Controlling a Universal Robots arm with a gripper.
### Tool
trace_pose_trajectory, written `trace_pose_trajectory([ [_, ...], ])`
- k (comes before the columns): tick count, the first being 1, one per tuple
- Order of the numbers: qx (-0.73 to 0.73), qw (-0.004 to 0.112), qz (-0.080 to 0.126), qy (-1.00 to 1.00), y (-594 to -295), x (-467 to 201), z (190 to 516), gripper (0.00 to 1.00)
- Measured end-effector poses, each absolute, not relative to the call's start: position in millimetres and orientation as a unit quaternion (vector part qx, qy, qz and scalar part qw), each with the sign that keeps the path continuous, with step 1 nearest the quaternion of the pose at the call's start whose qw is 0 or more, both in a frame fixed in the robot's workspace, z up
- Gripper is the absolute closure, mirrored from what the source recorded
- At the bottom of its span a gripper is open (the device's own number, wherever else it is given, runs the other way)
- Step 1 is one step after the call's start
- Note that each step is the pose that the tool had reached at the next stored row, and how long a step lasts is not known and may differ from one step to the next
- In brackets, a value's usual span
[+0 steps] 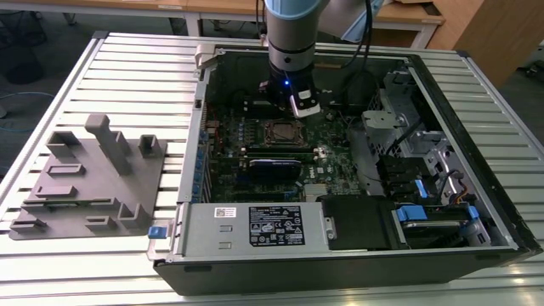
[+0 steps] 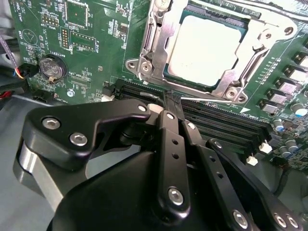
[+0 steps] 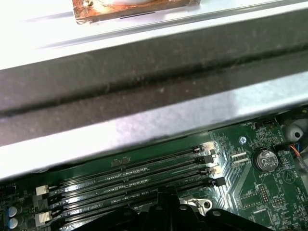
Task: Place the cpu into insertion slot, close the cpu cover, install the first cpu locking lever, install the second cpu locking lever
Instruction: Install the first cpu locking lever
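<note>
Gripper (image 2: pixel 172 100), jaws drawn fully together and holding nothing visible, probably to serve as a slim pusher. Just ahead of the jaws: cpu (image 2: pixel 204 48) seated in insertion slot (image 2: pixel 216 12) under lowered cpu cover (image 2: pixel 159 38); locking lever (image 2: pixel 211 99) beside the tips.

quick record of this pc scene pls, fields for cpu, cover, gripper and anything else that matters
cpu: seated in the insertion slot, silver top showing
cpu cover: down, framing the cpu
gripper: over the memory slots beside the socket, closed at the end of a thin locking lever
case: open, lying on a slatted table
grey fixture: on the table, at the exterior view's left of the case
</note>
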State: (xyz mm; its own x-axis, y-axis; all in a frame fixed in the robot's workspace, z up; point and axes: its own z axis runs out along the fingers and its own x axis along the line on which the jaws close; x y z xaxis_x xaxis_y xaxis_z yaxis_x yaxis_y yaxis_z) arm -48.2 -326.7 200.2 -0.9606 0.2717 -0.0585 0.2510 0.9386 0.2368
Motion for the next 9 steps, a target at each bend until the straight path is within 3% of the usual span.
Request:
trace_pose_trajectory([
  [9, 0.134, 0.045, 0.114, 0.983, -326.0, -48.3, 200.4, 0.90],
])
